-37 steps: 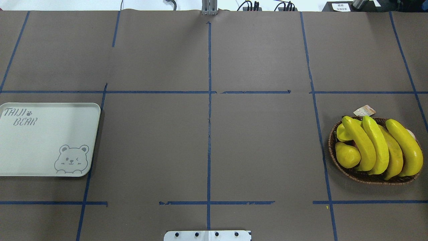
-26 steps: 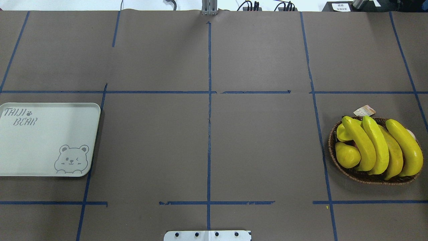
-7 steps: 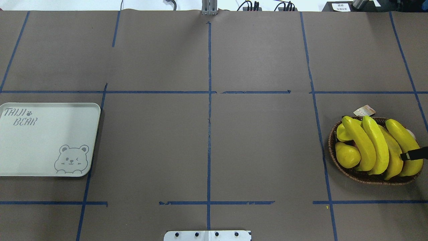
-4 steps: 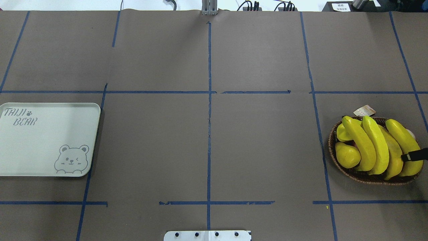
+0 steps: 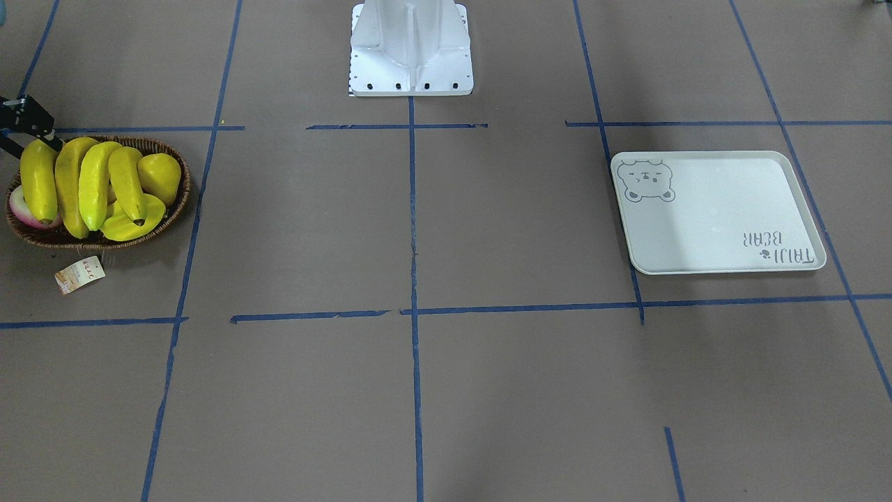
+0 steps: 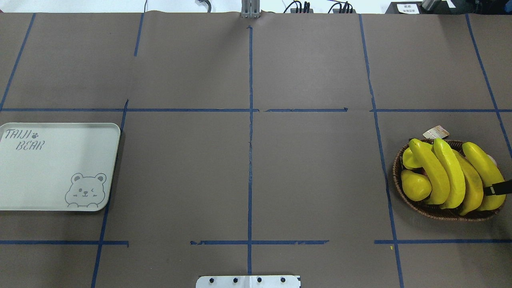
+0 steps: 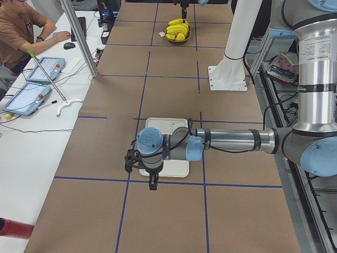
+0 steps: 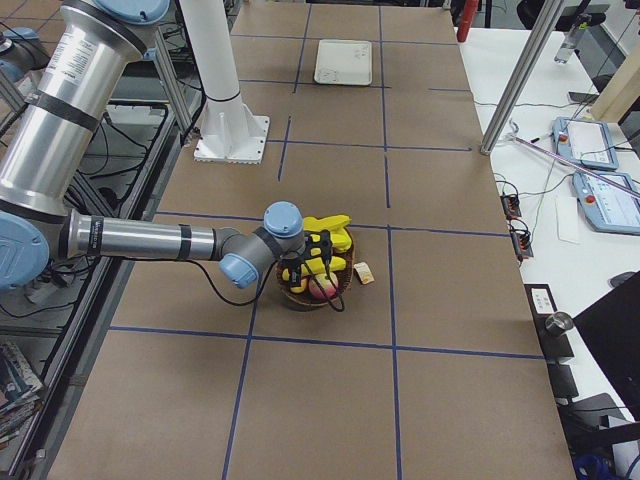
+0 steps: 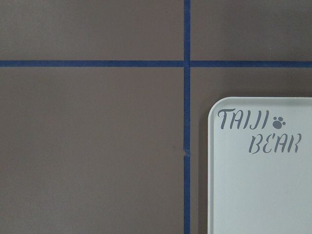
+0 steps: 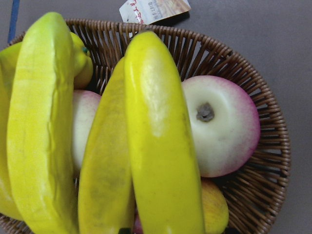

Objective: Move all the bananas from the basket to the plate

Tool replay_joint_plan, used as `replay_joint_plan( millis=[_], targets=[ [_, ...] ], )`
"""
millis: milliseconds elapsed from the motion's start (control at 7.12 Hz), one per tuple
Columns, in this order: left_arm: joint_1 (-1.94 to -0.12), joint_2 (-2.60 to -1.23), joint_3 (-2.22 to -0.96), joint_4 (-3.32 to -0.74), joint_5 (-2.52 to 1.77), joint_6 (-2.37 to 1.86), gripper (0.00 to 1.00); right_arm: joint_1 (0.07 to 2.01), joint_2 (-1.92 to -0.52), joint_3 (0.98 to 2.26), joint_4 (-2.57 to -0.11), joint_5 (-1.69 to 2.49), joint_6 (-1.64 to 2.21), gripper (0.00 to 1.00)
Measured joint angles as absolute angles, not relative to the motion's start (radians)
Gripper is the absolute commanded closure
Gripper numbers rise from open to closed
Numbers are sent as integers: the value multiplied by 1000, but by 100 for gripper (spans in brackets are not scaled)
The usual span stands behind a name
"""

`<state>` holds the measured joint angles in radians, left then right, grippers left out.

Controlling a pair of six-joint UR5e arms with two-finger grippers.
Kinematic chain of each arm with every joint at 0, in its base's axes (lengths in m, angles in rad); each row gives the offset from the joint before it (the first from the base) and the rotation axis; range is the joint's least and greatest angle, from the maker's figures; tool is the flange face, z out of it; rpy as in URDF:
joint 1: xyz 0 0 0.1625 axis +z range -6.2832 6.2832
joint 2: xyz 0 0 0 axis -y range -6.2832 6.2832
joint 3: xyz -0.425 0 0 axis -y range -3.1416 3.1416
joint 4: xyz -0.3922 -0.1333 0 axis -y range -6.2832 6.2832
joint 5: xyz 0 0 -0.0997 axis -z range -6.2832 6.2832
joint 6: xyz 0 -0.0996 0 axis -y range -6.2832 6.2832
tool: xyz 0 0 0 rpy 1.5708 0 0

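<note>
The four bananas (image 6: 452, 176) all lie side by side in the wicker basket (image 6: 436, 214) at the right end of the brown table (image 6: 312, 172). They are piled over a pink-and-white apple (image 10: 222, 126) and sit beside a yellow pear-shaped fruit (image 6: 416, 185). The basket's paper tag (image 6: 436, 132) lies on the table just past the rim. The right gripper (image 8: 312, 268) hangs close over the basket's outer side, jaws apart and clamped on nothing. One black finger (image 6: 498, 188) shows across the outermost banana (image 6: 480, 164), which fills the middle of the right wrist view. The plate (image 6: 56, 168) sits well apart at the table's left end. The left gripper (image 7: 151, 182) hovers above the plate's lettered corner, and whether its jaws are apart or together cannot be told
</note>
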<state>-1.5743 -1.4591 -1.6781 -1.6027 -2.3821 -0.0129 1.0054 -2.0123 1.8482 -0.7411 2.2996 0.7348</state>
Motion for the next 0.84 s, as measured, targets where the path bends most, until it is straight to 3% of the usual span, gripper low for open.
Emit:
replay_joint_plan(
  millis=[281,421,562,843],
  targets=[
    [-1574,-1462,-1677,-1602,-2382,-12,0,1006,-2016,1846,-741,2302,735,79],
    [-1574,-1463,-1677,-1602,-2382,-13,0,1006,-2017,1848,-741,2302,735,93],
    [-1574,-1463,-1676,-1601,-2382,-13,0,1007,-2017,1850,-739,2302,734,100],
    [-1574,-1463,-1675,-1601,-2382,-14,0,1045,-2014,1854,-738,2349,725,100]
  ],
)
